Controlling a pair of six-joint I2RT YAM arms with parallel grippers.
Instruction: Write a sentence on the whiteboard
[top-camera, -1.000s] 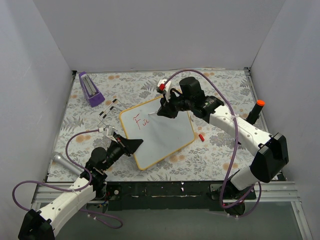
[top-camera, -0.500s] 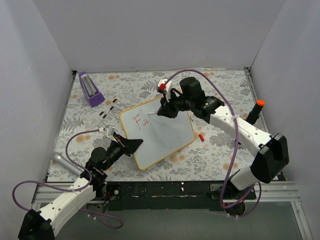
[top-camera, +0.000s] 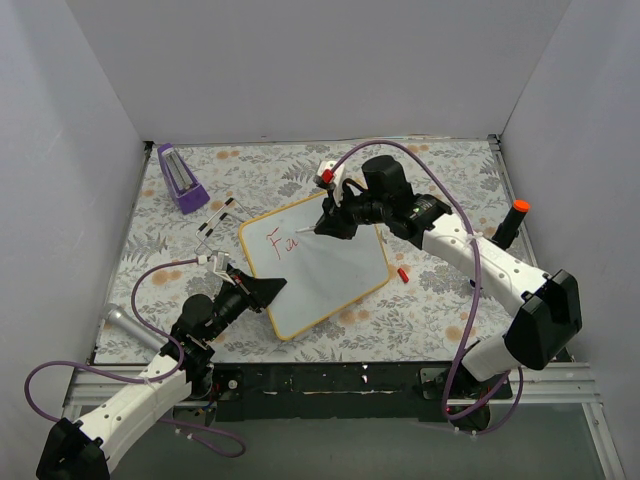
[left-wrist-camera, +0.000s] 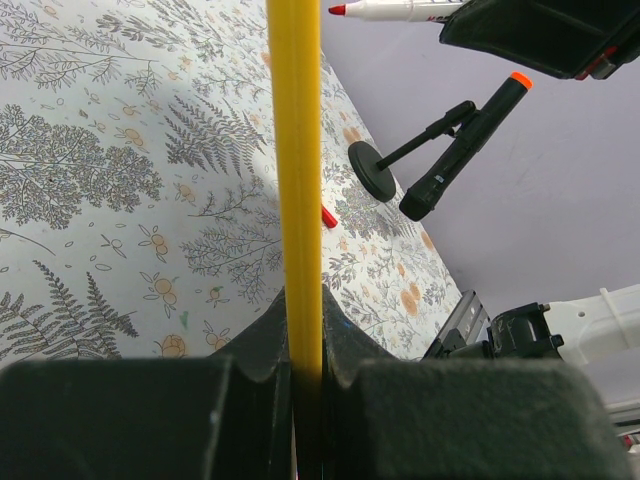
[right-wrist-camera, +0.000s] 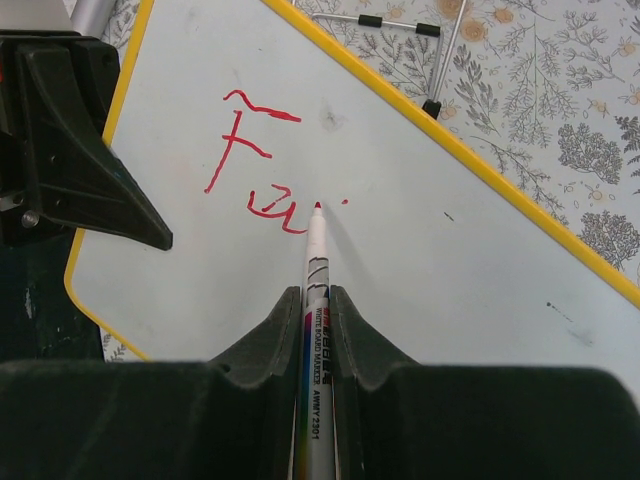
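Floral-patterned cloth is covering the table, with plain pale walls closing it in on three sides. At the far left a small purple block is sitting well apart from the work. Nearer the front, the left gripper is pinching the near-left edge of the whiteboard, its fingers closed on the thin yellow frame and steadying it. The board is held up off the cloth, tilted and turned at an angle over the middle of the table.

The sentence is only just beginning: a red capital F and one or two small letters (the second could be an "a" or a "u", hard to say which) are sitting in the board's upper-left corner, and the rest of the white surface is showing bare. Just right of those letters the marker is pointing its red tip down at the board; whether it is touching I cannot tell. The right gripper is clamping the marker's barrel between closed fingers.

Further right, a small red piece, possibly the cap, is lying on the cloth just off the board's edge, and a black stand with an orange tip is standing near the right wall.

By my reading, the task is barely starting: the first word is unfinished and nearly all the writing is waiting.
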